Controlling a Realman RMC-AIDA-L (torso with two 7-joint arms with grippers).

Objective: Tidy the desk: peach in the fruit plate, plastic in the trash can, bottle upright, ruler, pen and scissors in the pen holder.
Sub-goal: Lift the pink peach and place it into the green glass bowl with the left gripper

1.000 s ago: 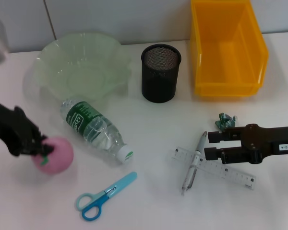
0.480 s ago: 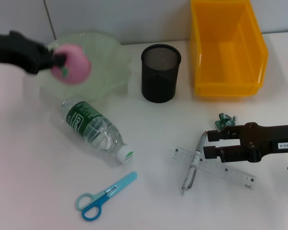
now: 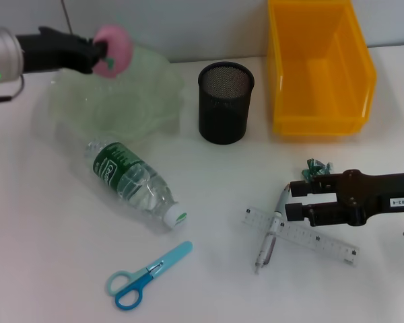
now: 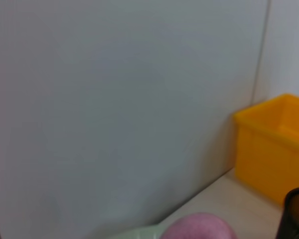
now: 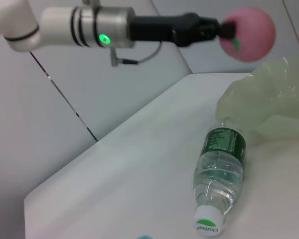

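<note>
The fruit plate is seen beneath the peach, which is clenched in the left gripper and held high over the plate's far rim; a release from that height could be followed by a bounce off the table; half a second earlier the peach was carried lower, over the near side; the right gripper, jaws released, is poised beside the pen and ruler.

From my station I see a white table (plain and matte) backed by a pale grey wall with a thin vertical seam.
</note>
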